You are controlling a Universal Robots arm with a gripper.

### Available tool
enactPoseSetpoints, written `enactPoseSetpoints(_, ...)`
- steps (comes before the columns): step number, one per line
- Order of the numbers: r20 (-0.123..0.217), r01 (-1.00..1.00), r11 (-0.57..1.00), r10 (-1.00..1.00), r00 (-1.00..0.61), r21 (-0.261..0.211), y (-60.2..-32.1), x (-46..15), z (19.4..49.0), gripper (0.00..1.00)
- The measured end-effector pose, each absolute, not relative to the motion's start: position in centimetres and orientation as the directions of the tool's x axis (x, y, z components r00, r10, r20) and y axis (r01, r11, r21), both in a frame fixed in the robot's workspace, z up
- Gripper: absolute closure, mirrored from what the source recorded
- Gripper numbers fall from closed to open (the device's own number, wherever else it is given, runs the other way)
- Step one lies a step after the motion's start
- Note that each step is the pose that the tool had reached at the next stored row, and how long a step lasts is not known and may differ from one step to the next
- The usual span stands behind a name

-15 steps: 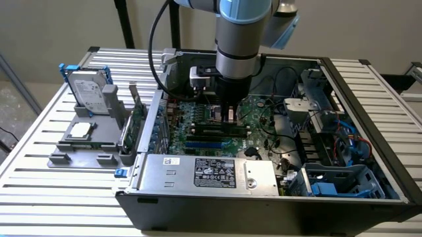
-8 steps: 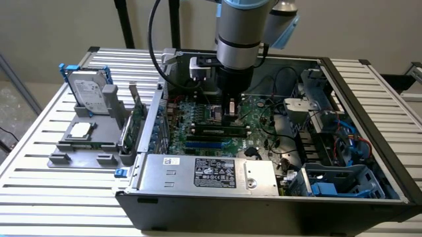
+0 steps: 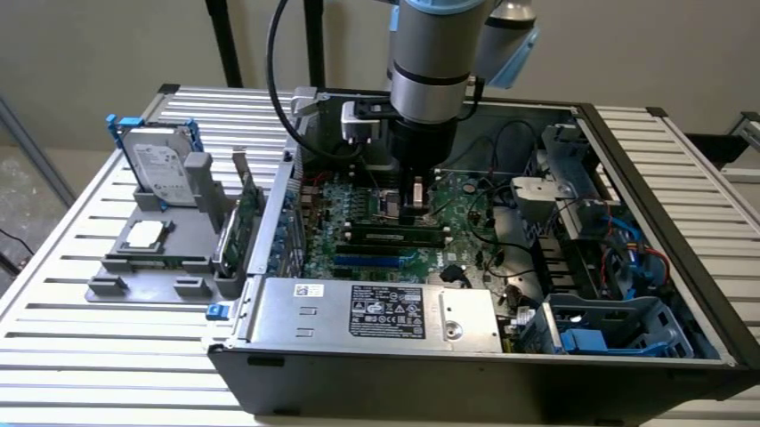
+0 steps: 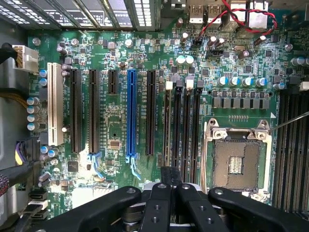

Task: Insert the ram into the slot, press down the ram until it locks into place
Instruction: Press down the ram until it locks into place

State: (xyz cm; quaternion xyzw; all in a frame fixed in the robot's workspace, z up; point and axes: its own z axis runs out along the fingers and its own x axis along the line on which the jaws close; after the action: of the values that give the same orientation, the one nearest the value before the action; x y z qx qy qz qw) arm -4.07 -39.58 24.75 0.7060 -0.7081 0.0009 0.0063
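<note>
The ram (image 3: pixel 386 237) lies lengthwise in the slot on the green motherboard (image 3: pixel 356 200), inside the open computer case. In the wrist view the ram (image 4: pixel 167 125) shows edge-on as a thin strip in the first of several black slots (image 4: pixel 177 121), next to the processor socket. My gripper (image 3: pixel 416 212) hangs straight down over the ram's end on the exterior view's right. Its black fingers (image 4: pixel 170 176) are pressed together, with their tips at the top edge of the ram. Whether the slot's end clips have closed is hidden.
A long blue slot (image 4: pixel 131 113) and black card slots run parallel to the ram. The empty processor socket (image 4: pixel 236 162) lies on the other side. Red and black cables (image 4: pixel 241 19) cross the board's edge. A grey power supply (image 3: pixel 380 311) and a drive cage (image 3: pixel 618 320) crowd the case.
</note>
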Motion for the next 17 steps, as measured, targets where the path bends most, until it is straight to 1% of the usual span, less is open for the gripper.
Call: enactPoseSetpoints(17, 0.010, -1.000, 0.003, -1.000, -0.003, 0.008, -39.47, -4.49, 24.62, 0.89)
